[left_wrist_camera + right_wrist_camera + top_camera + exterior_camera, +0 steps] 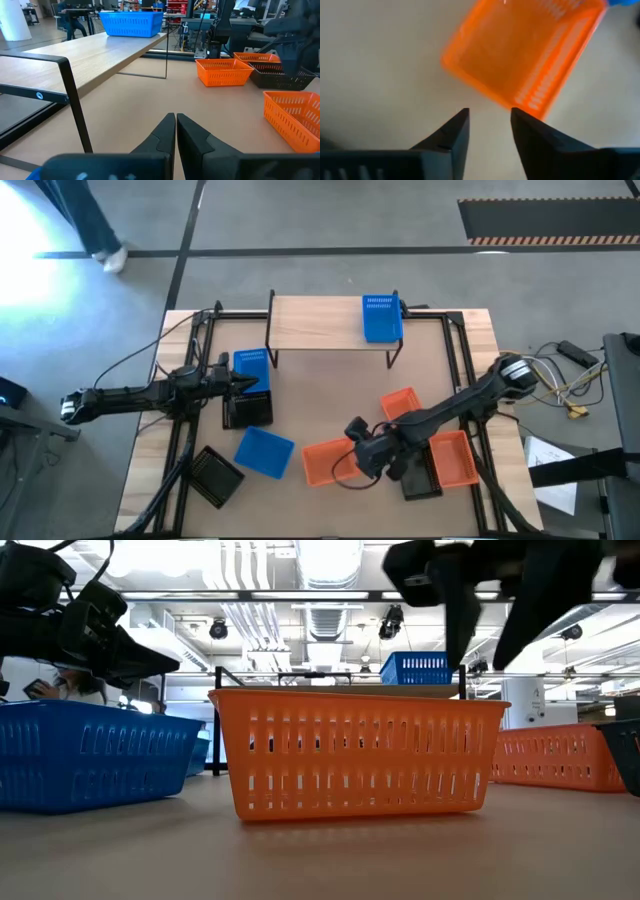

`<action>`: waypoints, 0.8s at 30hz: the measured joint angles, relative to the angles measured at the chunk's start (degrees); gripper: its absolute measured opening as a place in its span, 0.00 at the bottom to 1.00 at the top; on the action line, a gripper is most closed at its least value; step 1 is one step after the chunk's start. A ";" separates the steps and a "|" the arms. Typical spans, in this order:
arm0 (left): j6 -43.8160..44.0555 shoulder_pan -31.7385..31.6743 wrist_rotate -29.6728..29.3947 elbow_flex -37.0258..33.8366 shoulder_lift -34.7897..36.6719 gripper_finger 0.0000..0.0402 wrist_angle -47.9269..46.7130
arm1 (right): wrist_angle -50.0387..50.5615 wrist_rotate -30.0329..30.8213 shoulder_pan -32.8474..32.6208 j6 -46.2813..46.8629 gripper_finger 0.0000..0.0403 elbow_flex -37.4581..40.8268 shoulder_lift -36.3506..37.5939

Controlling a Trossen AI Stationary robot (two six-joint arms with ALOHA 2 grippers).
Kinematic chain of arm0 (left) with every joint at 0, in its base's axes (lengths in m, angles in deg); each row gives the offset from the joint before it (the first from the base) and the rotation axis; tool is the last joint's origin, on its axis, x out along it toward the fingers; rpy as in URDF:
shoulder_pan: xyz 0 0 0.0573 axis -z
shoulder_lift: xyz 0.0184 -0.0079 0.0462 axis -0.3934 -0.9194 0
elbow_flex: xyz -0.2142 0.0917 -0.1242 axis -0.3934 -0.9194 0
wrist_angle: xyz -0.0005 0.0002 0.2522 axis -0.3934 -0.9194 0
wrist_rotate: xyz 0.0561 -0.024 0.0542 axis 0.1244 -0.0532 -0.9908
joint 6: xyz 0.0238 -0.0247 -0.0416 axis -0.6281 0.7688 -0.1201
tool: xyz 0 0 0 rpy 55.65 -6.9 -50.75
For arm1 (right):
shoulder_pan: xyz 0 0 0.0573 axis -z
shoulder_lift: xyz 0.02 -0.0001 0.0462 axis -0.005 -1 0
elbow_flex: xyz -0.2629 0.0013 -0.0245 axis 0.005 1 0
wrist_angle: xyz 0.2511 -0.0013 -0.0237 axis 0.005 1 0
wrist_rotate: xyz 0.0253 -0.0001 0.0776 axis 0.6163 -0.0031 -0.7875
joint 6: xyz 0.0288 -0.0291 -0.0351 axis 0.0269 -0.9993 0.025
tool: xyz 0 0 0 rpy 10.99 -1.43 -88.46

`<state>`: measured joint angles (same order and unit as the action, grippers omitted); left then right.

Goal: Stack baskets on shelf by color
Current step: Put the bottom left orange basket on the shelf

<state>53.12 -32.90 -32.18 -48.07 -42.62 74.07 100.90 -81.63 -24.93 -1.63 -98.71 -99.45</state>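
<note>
The right pincer (357,430) is held above the orange basket (324,461) near the bench's (330,395) front edge, jaws apart and empty. A rim grasp is judged next. One blue basket (381,318) is already on the shelf (315,325). The left pincer (258,383) waits closed.

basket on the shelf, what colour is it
Blue; the basket on the shelf shows best in the high view.

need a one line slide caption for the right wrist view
Open right gripper hovering above a perforated orange plastic basket resting on the wooden tabletop.
</note>
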 joint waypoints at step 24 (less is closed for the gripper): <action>0.00 0.01 0.02 0.00 -0.02 0.00 0.02 | 2.59 1.95 1.67 -6.12 0.04 -7.78 -11.18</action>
<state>53.12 -32.89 -32.17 -48.07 -42.64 74.09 103.50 -79.68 -23.26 -7.75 -106.49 -110.63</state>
